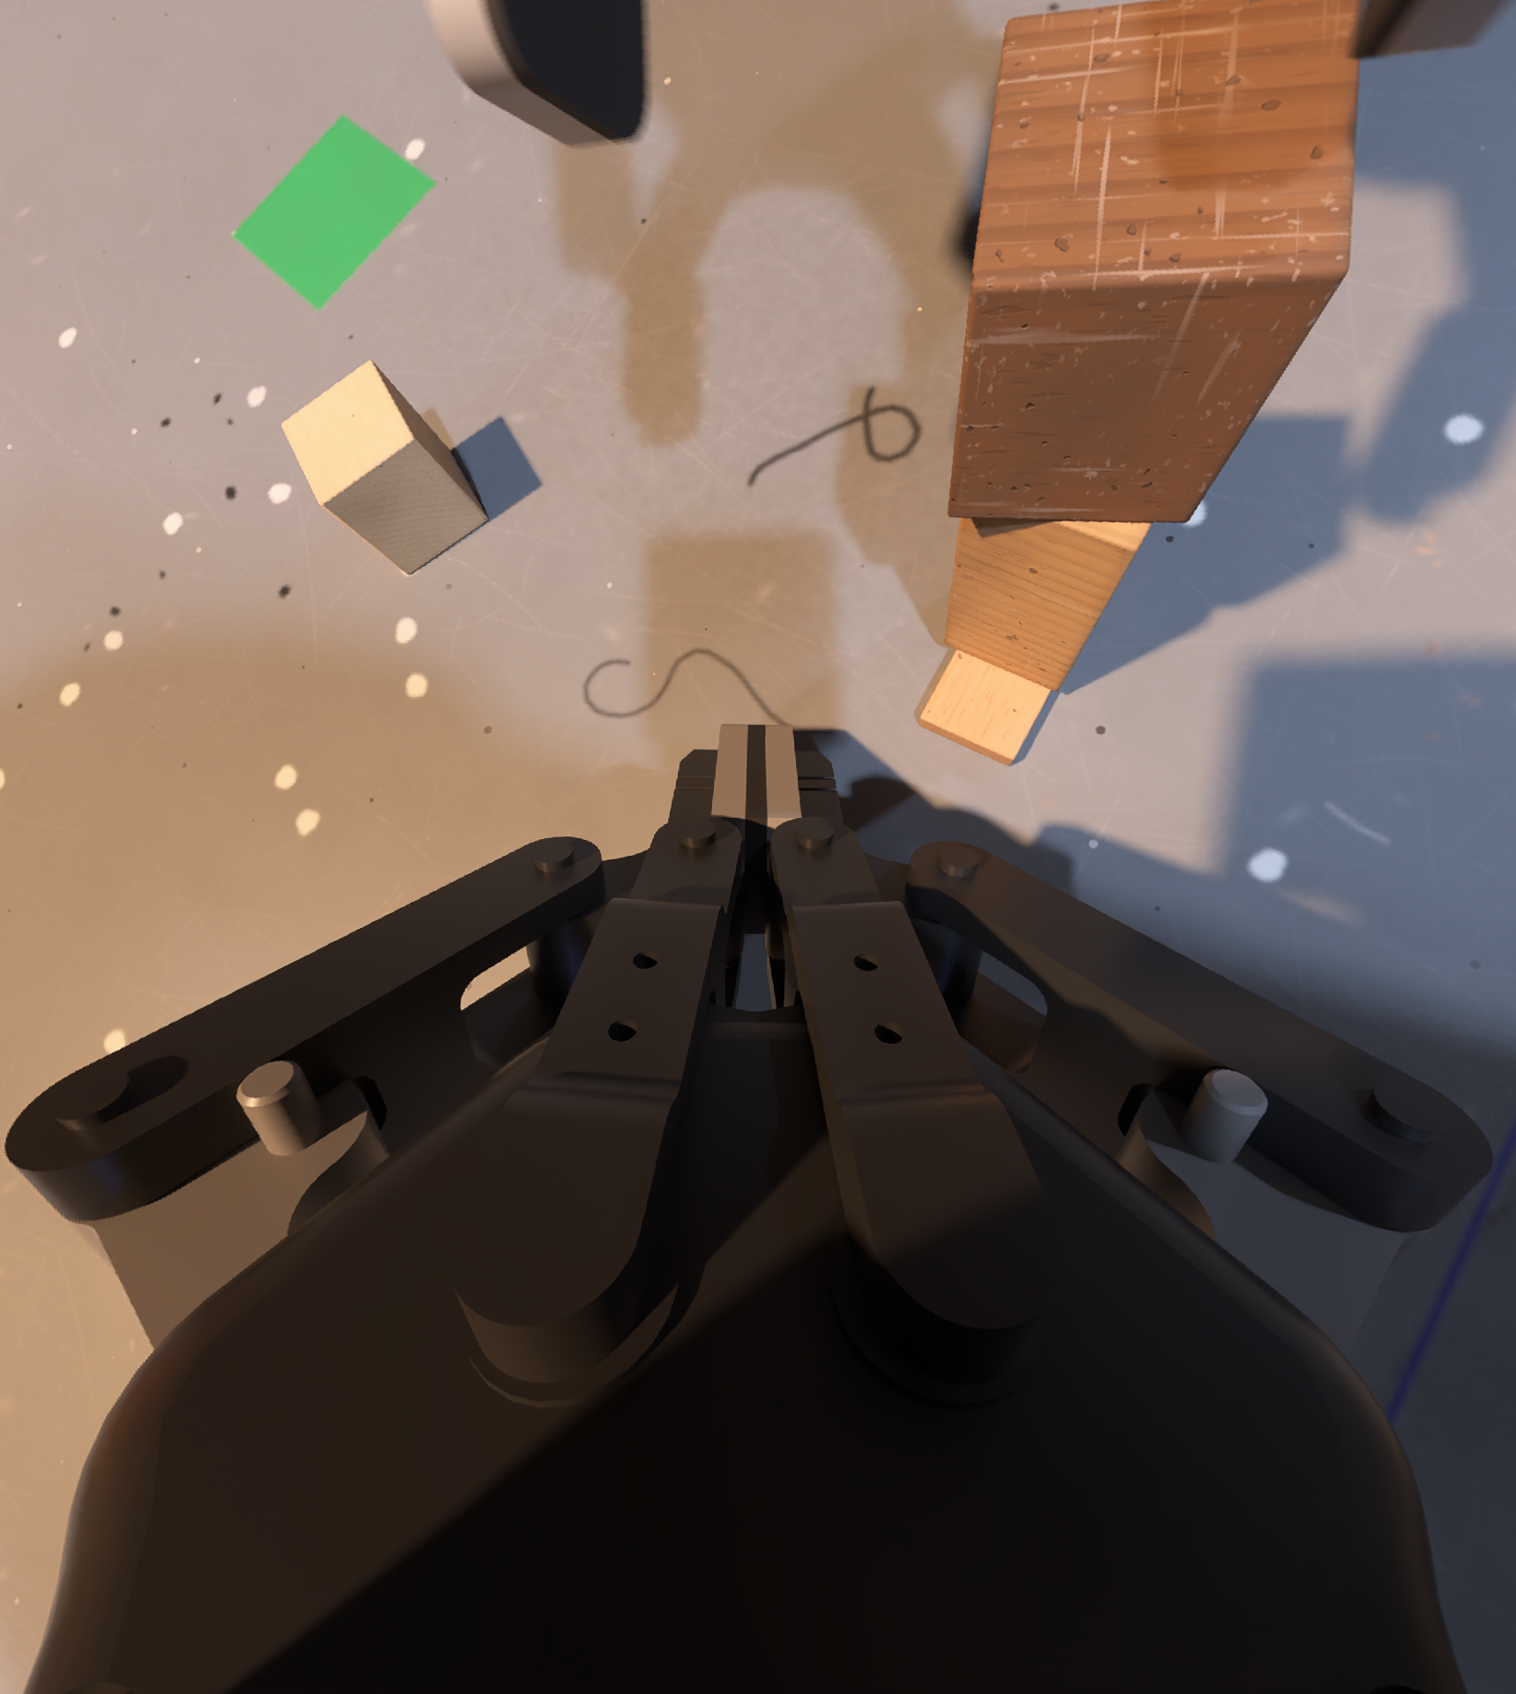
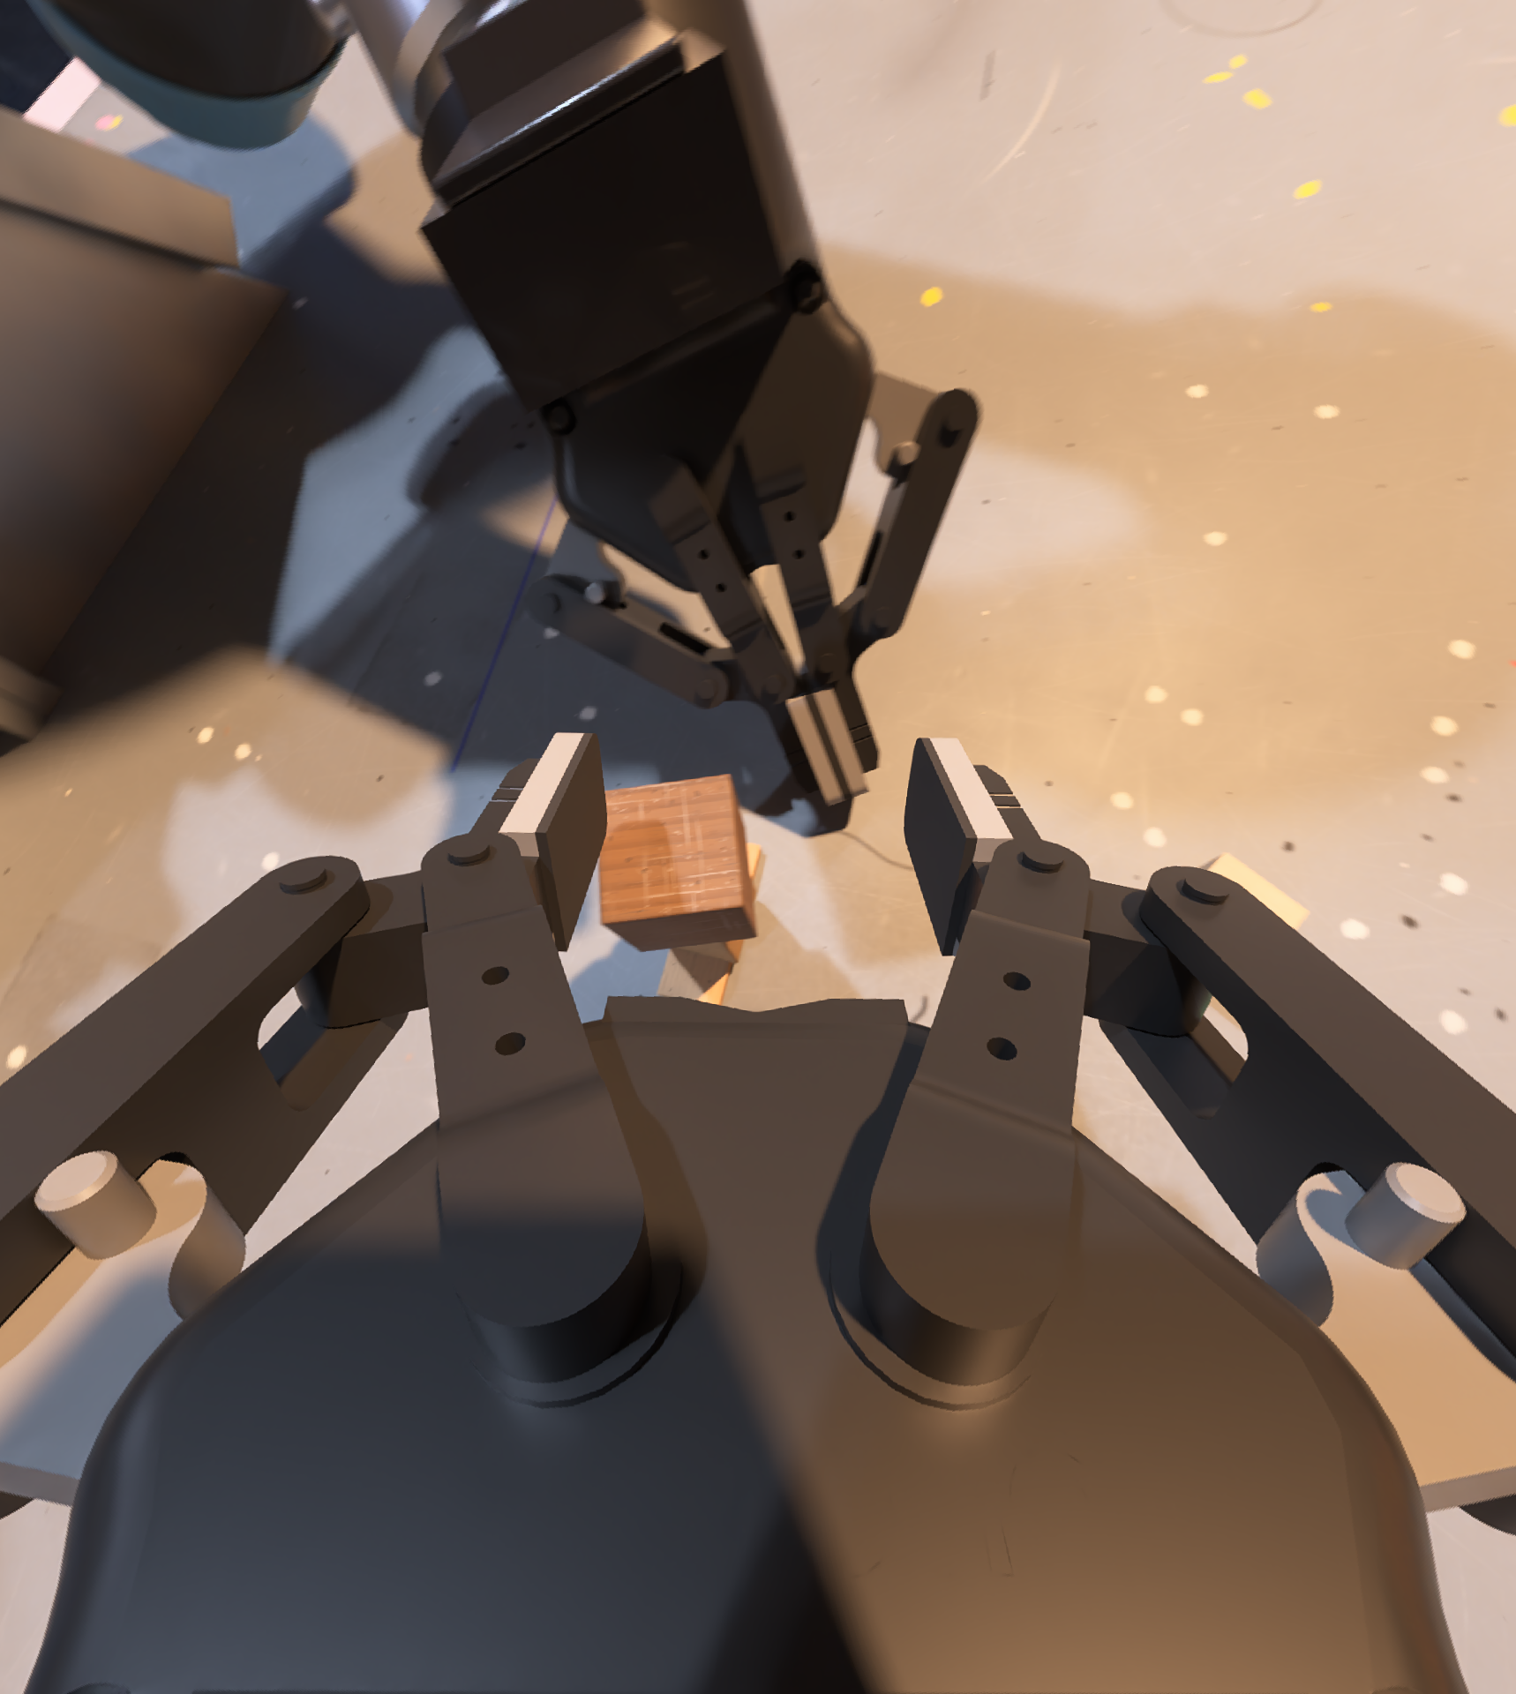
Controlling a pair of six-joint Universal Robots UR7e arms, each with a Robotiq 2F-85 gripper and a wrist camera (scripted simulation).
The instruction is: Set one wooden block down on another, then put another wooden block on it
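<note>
**Blocks stacked three high, both grippers empty**

Blocks form a tower on the table [image 1: 828, 275]: a dark block [image 1: 1158, 275] on top, a mid block [image 1: 1034, 596] under it, a pale flat block [image 1: 983, 706] at the bottom, each offset from the one below. A cream block [image 1: 383, 467] stands well apart, near a green patch [image 1: 333, 211].

The left gripper [image 1: 756, 770] has its fingers pressed together, grasping nothing, tips pointing down at the table just beside the tower's base.

The right gripper [image 2: 750, 825] hangs above the tower, fingers spread wide and empty; the dark block lies between them, nearer the left finger [image 2: 553, 825], whether touching I cannot tell.
</note>
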